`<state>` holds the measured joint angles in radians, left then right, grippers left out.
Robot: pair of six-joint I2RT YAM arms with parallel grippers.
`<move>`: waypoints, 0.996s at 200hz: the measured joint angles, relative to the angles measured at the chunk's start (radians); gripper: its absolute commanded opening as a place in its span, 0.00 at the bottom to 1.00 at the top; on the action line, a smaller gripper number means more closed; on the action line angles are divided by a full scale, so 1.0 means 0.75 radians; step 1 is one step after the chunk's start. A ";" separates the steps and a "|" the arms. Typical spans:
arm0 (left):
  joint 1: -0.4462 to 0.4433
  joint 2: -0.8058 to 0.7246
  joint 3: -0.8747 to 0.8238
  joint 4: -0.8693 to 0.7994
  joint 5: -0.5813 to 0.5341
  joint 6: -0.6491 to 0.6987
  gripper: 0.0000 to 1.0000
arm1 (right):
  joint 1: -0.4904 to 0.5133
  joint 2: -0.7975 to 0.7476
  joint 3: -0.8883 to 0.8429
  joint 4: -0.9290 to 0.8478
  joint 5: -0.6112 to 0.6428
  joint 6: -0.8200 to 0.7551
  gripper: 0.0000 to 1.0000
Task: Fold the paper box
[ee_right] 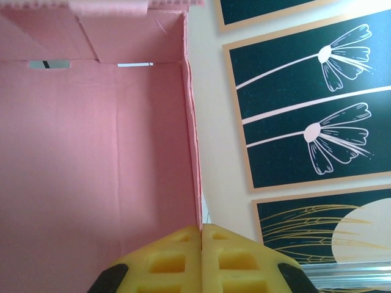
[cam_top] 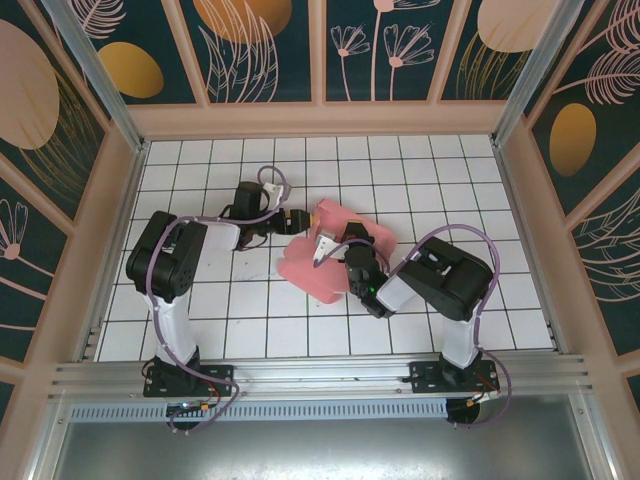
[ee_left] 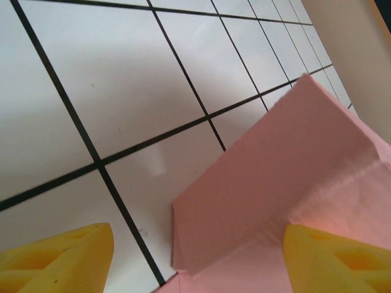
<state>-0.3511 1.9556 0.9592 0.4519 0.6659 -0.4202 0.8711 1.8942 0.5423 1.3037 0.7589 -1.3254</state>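
Looking down, we see the paper box [cam_top: 305, 272] lying half-formed on the white tiled table [cam_top: 200, 180] with black grid lines, near its middle between both arms. Our right gripper [ee_right: 201, 244] pinches one upright pink wall, fingers pressed together; our left gripper [cam_top: 298, 222] stands spread wide at the box's left edge. Teal flower-print panels [cam_top: 260, 50] in peach frames enclose it all.

paper box [ee_left: 281, 183]: thin matt pink card, fibrous at creases
surface [ee_left: 122, 91]: smooth white tiles, faint sheen
left gripper fingers [ee_left: 61, 259]: matt yellow plastic
rail [cam_top: 320, 372]: brushed metal
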 measured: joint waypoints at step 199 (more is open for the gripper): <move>-0.021 -0.019 -0.035 0.051 0.017 0.067 0.71 | -0.025 -0.100 0.108 -0.487 -0.091 0.270 0.00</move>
<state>-0.3668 1.9415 0.9333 0.4900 0.6788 -0.3698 0.8520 1.8194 0.6231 0.9382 0.6910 -1.1229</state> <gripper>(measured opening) 0.700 0.052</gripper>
